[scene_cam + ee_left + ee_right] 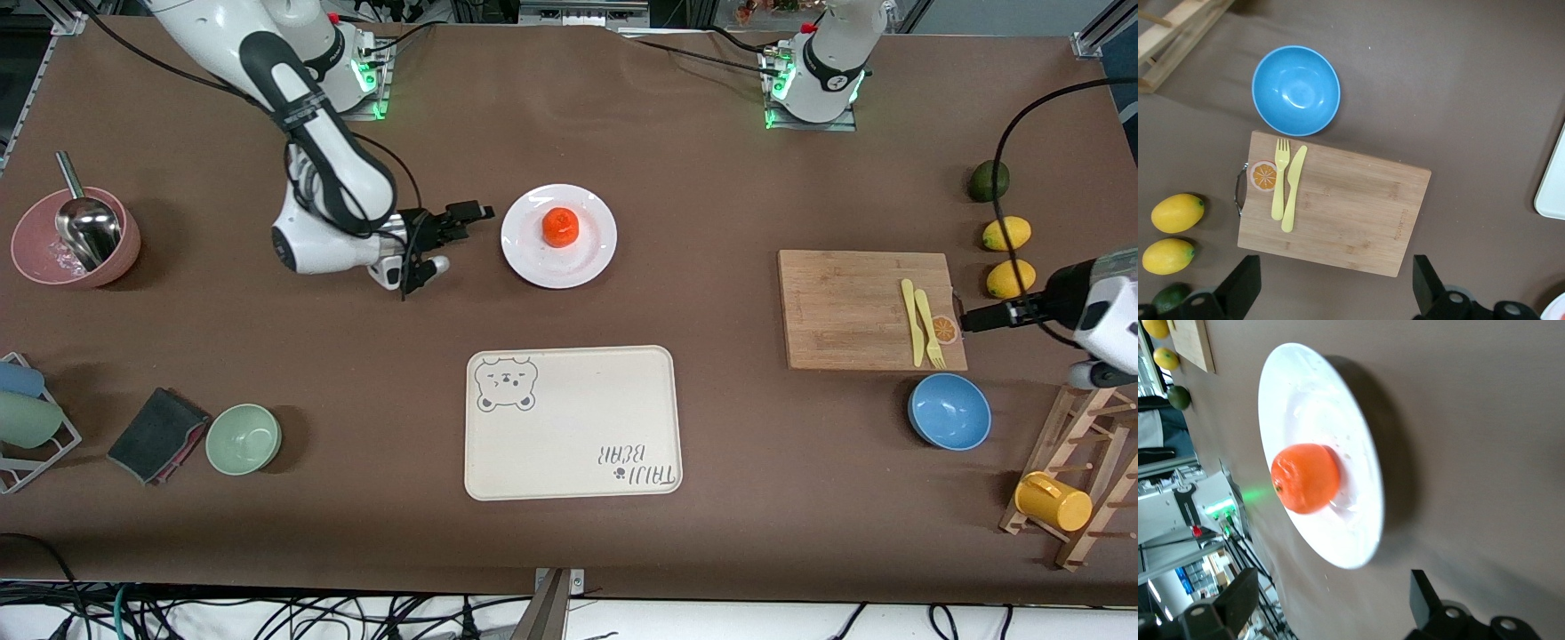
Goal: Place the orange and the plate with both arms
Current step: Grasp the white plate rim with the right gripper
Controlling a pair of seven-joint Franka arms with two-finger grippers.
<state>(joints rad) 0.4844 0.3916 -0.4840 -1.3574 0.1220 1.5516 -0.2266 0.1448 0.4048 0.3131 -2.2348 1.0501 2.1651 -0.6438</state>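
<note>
The orange (560, 227) sits in the middle of the white plate (533, 258), in the middle of the table. My right gripper (455, 238) is low beside the plate, toward the right arm's end, open and empty, fingers apart from the rim. The right wrist view shows the orange (1305, 479) on the plate (1338, 540) ahead of the open right gripper (1333, 593). My left gripper (971, 318) is open and empty in the air by the handle end of the cutting board (853, 307). It also shows in the left wrist view (1336, 280).
A cream bear tray (569, 422) lies nearer the front camera than the plate. A yellow fork and knife (920, 324) lie on the board. A blue bowl (949, 411), two lemons (1006, 233), a mug rack (1076, 480), a green bowl (243, 438) and a pink bowl (76, 238) stand around.
</note>
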